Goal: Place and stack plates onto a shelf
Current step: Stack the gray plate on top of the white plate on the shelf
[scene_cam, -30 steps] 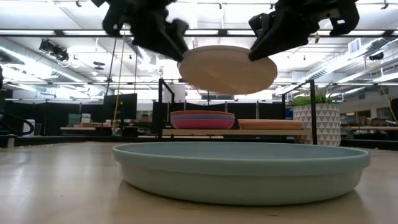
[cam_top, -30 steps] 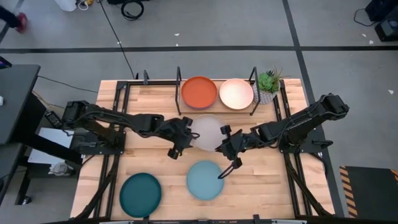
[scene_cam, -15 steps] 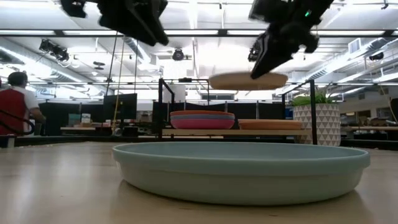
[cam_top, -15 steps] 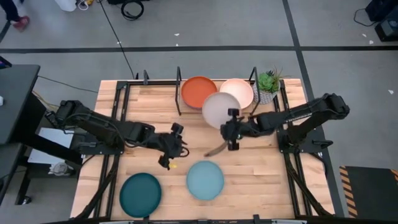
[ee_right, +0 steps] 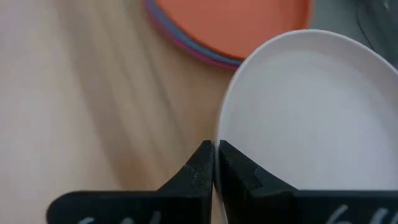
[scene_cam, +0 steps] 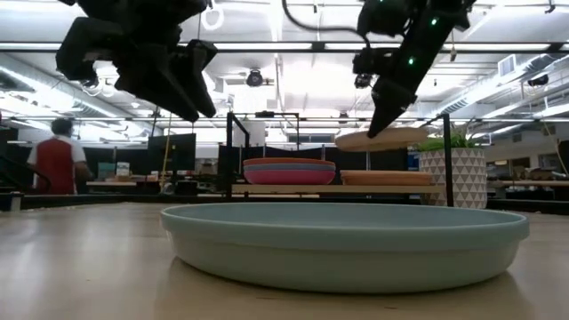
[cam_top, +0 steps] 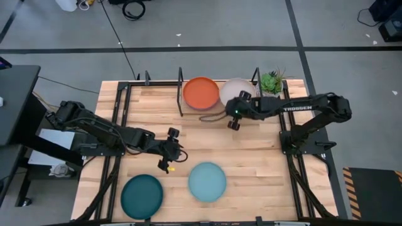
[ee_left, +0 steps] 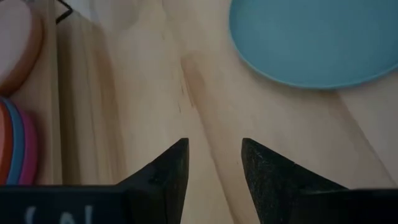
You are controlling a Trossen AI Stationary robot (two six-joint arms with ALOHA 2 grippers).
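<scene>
my right gripper (ee_right: 214,163) is clamped on the rim of the grey-white plate (ee_right: 305,118), holding it in the air over the shelf (scene_cam: 356,188), just beside the orange stack (cam_top: 201,92). my left gripper (ee_left: 214,168) hangs with its jaws apart near the light teal plate (cam_top: 207,181).

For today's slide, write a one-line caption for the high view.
Right gripper holds a grey-white plate over the shelf beside the orange plate; left gripper hangs open.

Two black jointed arms; right arm (cam_top: 301,110) carries white lettering, a green light glowing near its wrist.
</scene>
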